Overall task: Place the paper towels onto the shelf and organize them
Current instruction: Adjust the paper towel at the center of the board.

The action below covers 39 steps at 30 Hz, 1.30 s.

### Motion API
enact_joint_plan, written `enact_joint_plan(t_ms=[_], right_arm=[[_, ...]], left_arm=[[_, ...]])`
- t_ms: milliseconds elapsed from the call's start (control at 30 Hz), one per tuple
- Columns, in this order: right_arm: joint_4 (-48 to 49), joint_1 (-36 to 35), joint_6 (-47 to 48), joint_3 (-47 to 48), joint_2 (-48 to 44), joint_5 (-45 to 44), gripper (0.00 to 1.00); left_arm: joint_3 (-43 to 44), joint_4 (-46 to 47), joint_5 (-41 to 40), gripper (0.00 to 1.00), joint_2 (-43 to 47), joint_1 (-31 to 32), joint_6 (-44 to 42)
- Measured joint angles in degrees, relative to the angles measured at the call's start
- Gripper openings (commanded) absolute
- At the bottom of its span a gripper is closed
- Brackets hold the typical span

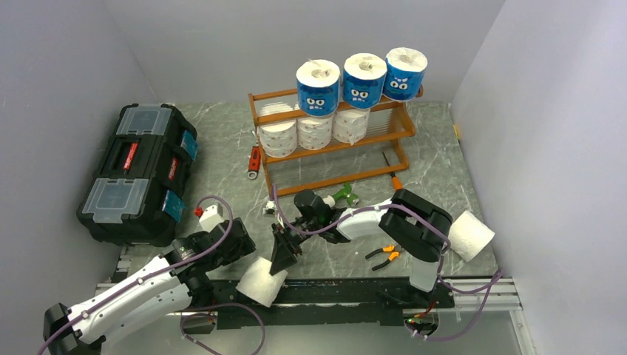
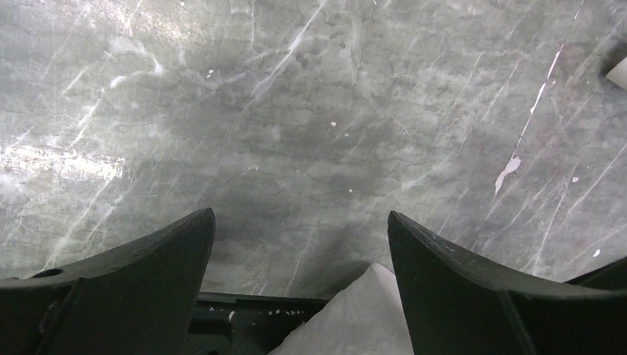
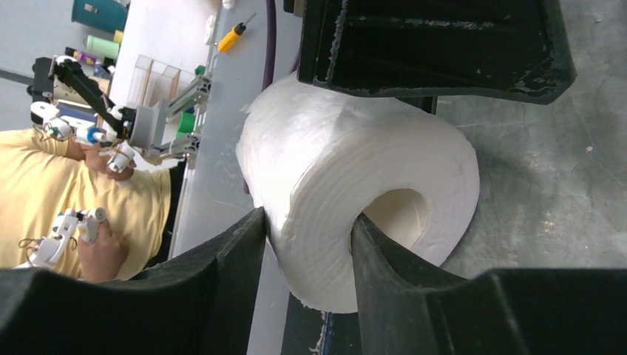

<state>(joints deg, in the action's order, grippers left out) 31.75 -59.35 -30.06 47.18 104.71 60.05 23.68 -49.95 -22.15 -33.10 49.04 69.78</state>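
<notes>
Shelf (image 1: 362, 176) bottom tier open from the front; upper two tiers packed with blue rolls (image 1: 319, 89) and white rolls (image 1: 314, 132); green tool (image 1: 342, 196) lies just before it; toolbox (image 1: 137, 174) walls off left; near edge crowded: right gripper (image 3: 307, 222) pinching loose roll (image 3: 355, 155), left gripper (image 2: 301, 214) spread beside it.

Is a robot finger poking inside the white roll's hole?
Yes, one finger of the right end effector sits inside the core of the white paper towel roll, the other outside.

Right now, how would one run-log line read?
right tool: shut on white roll | left tool: open, empty | shelf: three blue rolls, three white rolls | loose roll: off shelf, far right
</notes>
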Motion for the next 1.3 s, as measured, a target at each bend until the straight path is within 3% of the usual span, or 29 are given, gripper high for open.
enact_joint_plan(t_ms=[233,433,633,967,1300], right_arm=[[0.3,0.0,-0.2,0.0,0.0,0.5,0.36],[0.9,0.3,-0.6,-0.6,-0.6,0.1,0.34],[-4.4,1.5,1.0,-3.7,-9.5,-4.3,0.33],[-32.0,2.8,11.9,-2.4,-30.4,-27.8,0.34],[-55.5,2.1,13.8,5.7,-30.2,-57.5,0.34]], left_arm=[[0.0,0.1,0.0,0.93,0.0,0.0,0.0],[0.0,0.2,0.0,0.93,0.0,0.0,0.0],[0.0,0.1,-0.3,0.94,0.9,0.0,-0.1],[2.3,-0.2,-3.0,0.95,1.4,0.0,-1.8],[2.6,2.0,-3.8,0.95,-1.3,0.0,-3.6]])
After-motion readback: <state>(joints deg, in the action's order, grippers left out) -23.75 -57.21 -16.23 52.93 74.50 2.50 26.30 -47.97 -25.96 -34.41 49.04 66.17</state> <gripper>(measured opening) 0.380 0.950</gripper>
